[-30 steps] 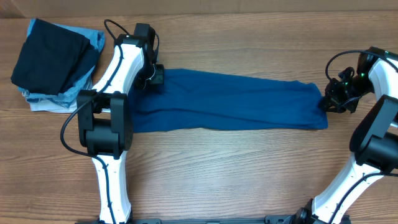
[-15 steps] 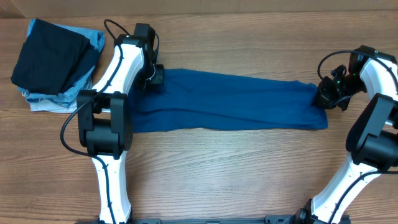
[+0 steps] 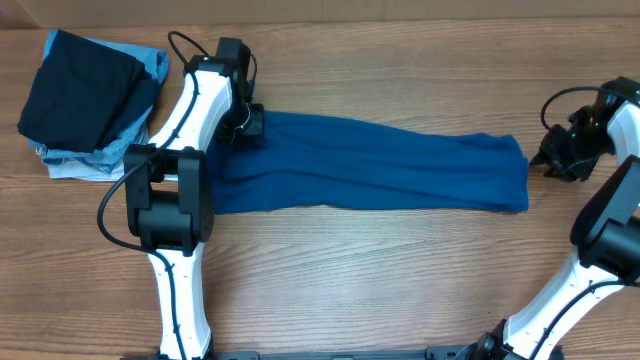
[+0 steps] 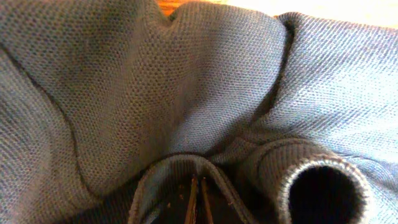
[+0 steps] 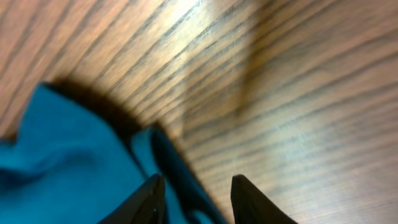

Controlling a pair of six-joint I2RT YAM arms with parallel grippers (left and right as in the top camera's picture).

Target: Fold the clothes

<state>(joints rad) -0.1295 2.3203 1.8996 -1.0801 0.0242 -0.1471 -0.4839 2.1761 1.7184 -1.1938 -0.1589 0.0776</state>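
One blue T-shirt; one black garment; left pincer, right pincer: two.

black garment, pale-blue garments, wooden table

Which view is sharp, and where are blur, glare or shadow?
Overhead: sharp, evenly lit, the blue T-shirt clear. Left wrist: very close, the weave shows, bottom dark. Right wrist: wood grain smeared by blur, glare on the table at top, dark shadow beside the shirt's edge.

Wooden table: blue T-shirt spread long; folded garment pile at corner.
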